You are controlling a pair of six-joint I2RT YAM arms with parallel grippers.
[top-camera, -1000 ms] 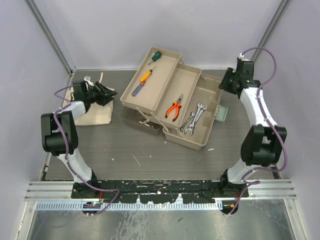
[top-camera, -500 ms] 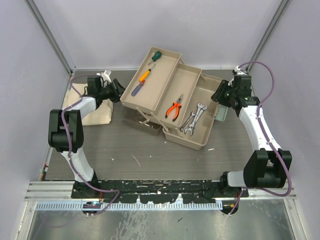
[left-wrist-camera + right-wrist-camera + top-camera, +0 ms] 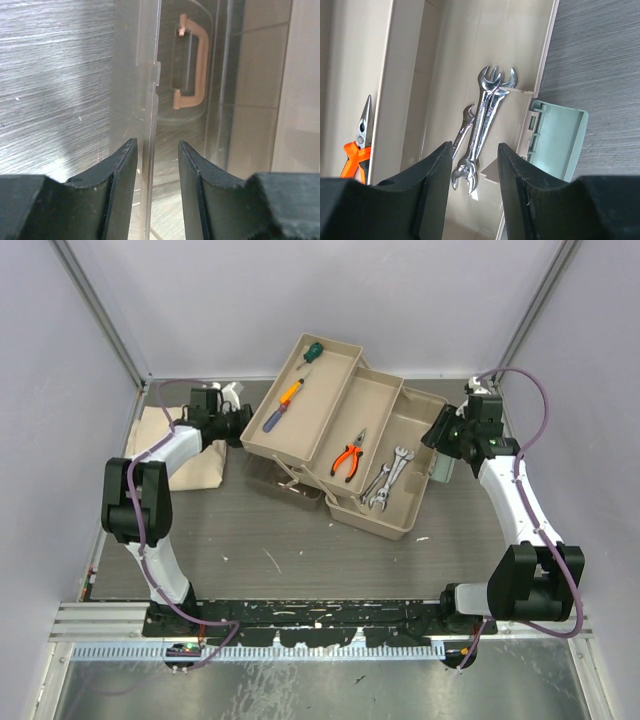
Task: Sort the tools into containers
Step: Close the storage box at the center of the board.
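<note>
1. Jaws of my left pincer (image 3: 156, 150) stand partly apart, astride the thin edge of the toolbox's translucent lid (image 3: 125, 75). There is a gap on either side of it, so I grip nothing.
2. Through that lid the salmon-pink handle (image 3: 203, 65) shows, ahead of my fingers.
3. My right pincer (image 3: 474, 150) is likewise partly parted and empty, hanging over the lowest tray (image 3: 455, 50).
4. The silver wrenches (image 3: 482, 125) lie bunched in that tray, near the wall that carries the pale green latch (image 3: 557, 137).
5. The orange-handled pliers (image 3: 356, 147) lie in the middle tray (image 3: 372, 405).
6. The top tray (image 3: 330, 390) holds the green-handled screwdriver (image 3: 313, 350) at its far end, with the orange-and-blue screwdriver (image 3: 274, 421) nearer my left pincer.
7. A tan cloth (image 3: 195, 470) lies on the table (image 3: 300, 550) under my left arm.
</note>
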